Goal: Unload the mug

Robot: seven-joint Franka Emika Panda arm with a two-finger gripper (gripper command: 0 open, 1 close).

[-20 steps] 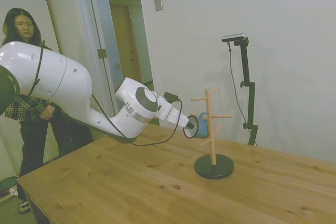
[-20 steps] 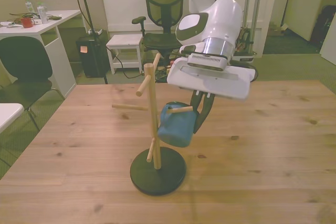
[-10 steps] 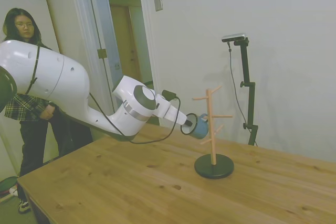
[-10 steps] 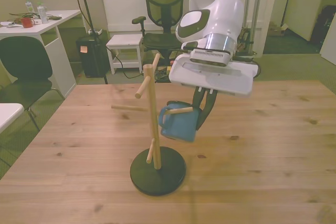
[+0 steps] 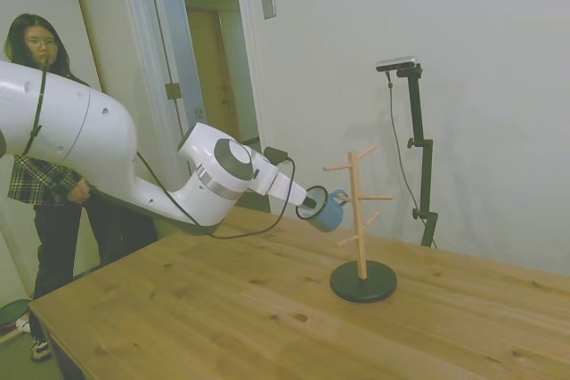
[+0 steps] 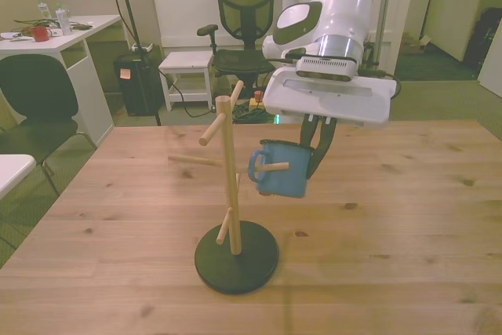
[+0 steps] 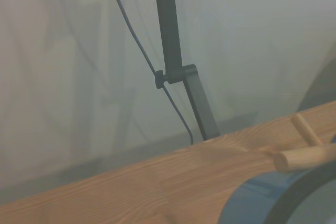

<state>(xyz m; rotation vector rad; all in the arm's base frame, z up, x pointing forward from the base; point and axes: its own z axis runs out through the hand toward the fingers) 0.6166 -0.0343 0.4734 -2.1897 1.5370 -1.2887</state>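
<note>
While the wooden counter (image 6: 408, 217) carries the wooden peg stand on its black round base (image 6: 235, 255), the white arm's hand (image 6: 315, 154) is clamped on the small blue enamel mug (image 6: 284, 176). Mug is airborne beside the stand, axis tilted, handle loop around one peg tip (image 6: 271, 167).

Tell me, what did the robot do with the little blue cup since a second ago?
The gripper, shut on the small blue enamel mug, drew it back along the wooden peg toward the peg's tip, away from the stand's post, and lifted it slightly. The mug's handle still loops the peg. The wooden peg stand with its black round base stayed put on the wooden table.
</note>
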